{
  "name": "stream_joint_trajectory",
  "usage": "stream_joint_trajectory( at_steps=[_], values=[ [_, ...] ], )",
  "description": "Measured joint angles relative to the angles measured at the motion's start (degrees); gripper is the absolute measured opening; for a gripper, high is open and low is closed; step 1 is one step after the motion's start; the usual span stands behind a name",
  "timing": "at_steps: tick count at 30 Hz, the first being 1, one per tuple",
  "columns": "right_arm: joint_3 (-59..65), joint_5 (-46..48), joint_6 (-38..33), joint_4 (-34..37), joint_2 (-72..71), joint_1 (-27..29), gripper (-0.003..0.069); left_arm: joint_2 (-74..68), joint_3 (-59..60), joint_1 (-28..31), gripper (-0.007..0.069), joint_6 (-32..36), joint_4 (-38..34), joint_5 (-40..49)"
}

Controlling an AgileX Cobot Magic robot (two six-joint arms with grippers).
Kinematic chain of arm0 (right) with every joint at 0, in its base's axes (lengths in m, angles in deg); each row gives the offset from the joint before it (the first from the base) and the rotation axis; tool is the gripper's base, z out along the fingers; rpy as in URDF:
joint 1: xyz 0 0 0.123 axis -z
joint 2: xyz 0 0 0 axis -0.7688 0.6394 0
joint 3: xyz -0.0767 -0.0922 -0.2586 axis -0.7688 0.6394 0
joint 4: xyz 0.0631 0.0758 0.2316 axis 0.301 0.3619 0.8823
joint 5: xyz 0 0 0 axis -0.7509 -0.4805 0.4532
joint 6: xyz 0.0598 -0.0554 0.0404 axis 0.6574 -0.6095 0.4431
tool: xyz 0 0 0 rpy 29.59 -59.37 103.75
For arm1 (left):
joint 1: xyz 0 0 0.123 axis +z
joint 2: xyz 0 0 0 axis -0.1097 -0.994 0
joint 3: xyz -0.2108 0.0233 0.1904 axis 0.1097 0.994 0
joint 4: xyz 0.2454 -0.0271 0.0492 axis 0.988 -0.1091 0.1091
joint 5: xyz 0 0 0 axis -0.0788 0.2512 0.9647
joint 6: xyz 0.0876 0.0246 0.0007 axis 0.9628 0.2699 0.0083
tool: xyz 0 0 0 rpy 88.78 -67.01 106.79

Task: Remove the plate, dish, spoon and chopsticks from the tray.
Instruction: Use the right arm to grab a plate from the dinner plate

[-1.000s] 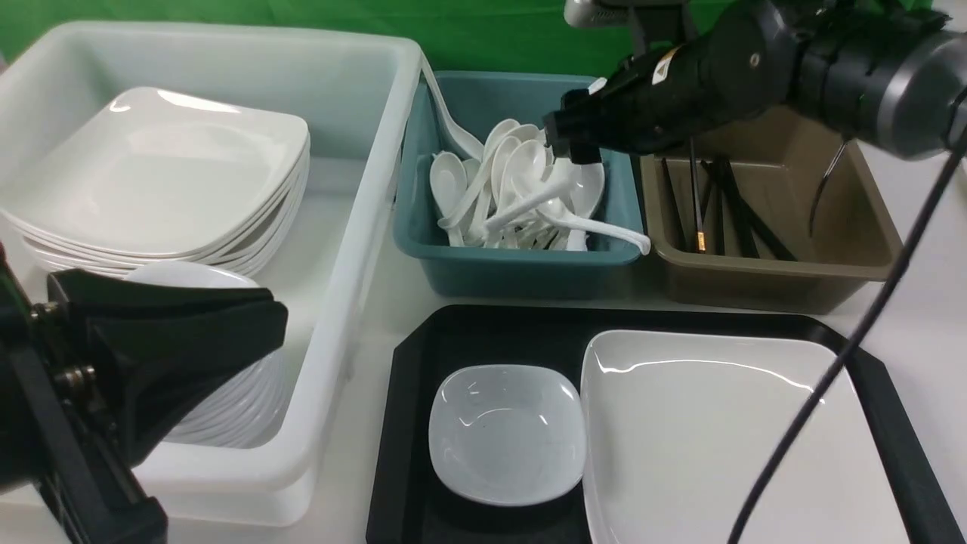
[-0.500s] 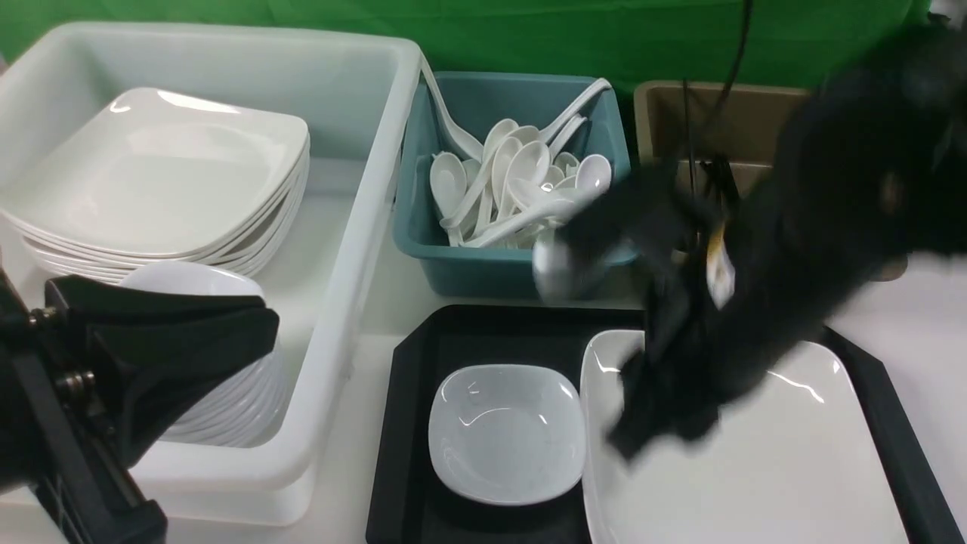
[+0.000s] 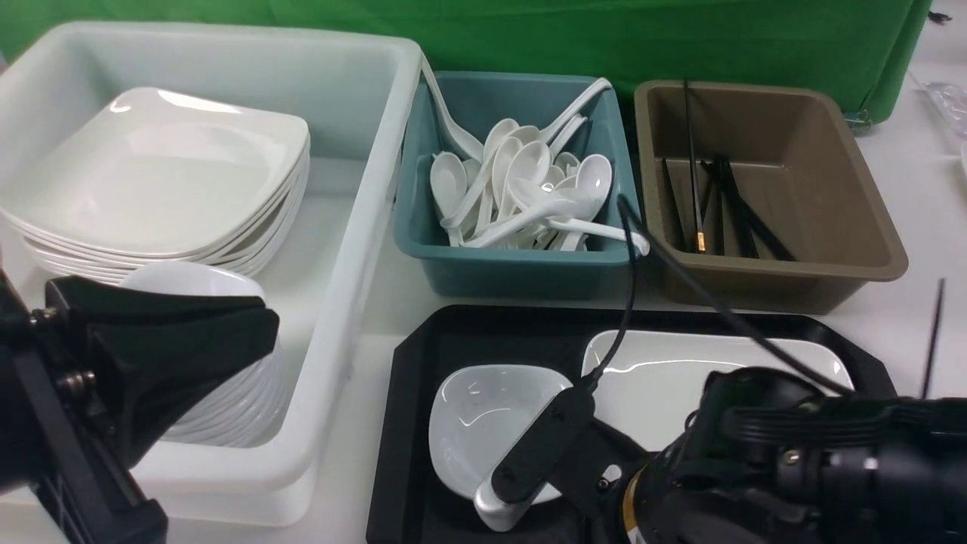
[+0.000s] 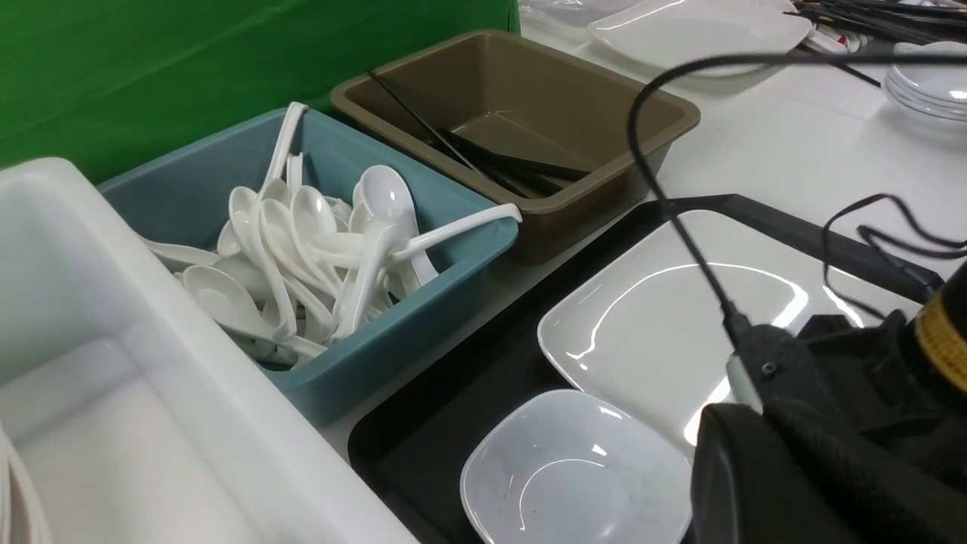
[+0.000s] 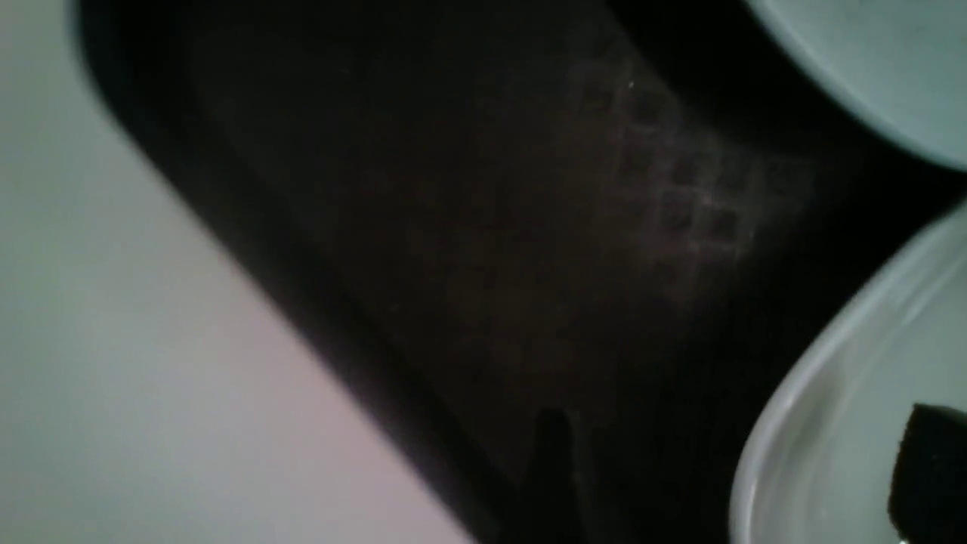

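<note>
- The plate and the dish were still on the tray — no spoon or chopsticks lay there.
- The left gripper was closed and empty — the right gripper had its jaws apart, holding nothing.

1. Left arm: matte black. Broad wedge-shaped shell with smooth flat faces. Small metal bolts on the bracket behind it.
2. Right arm: black, rounded housing with ribbed grooves. One bright screw. Yellow-gold band round one joint.
3. Oblong black box on the right arm, with a silver-grey end cap.
4. Thin black cable plugs into that box through a black connector.
</note>
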Motion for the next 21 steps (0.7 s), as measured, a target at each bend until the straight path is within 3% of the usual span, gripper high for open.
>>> stream_joint_trajectory(
  at_steps=[9,16,21],
  values=[
    [0.00,0.22,0.17,-0.80,2.54,1.09,0.0559,0.00,0.00,0.00,0.0017,0.00,0.00,0.00],
    [0.00,0.04,0.19,-3.74,2.54,1.21,0.0388,0.00,0.00,0.00,0.0017,0.00,0.00,0.00],
    [0.00,-0.35,0.24,-4.21,2.54,1.21,0.0372,0.00,0.00,0.00,0.0017,0.00,0.00,0.07]
  ],
)
